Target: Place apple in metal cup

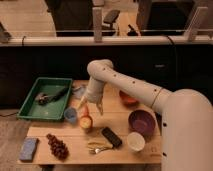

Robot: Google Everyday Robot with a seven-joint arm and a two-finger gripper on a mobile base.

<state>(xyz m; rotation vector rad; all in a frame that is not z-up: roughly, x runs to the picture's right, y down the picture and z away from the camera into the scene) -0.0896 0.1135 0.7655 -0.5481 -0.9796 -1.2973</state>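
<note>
The apple point(86, 121), yellow-orange with a reddish top, sits near the middle of the wooden table point(75, 155), just right of the pale blue-grey small cup point(71, 115). A dark base shows right under the apple point(86, 128). It may be the metal cup, but I cannot tell for sure. My gripper point(89, 108) points down directly above the apple. Its fingers point(99, 108) are spread to either side and hold nothing.
A green tray point(31, 107) with dark items stands at the left. A dark red grape bunch point(57, 146) and a blue sponge point(28, 148) lie front left. A black bar point(111, 137), a white cup point(135, 141), a purple bowl point(142, 122) and an orange bowl point(128, 99) are to the right.
</note>
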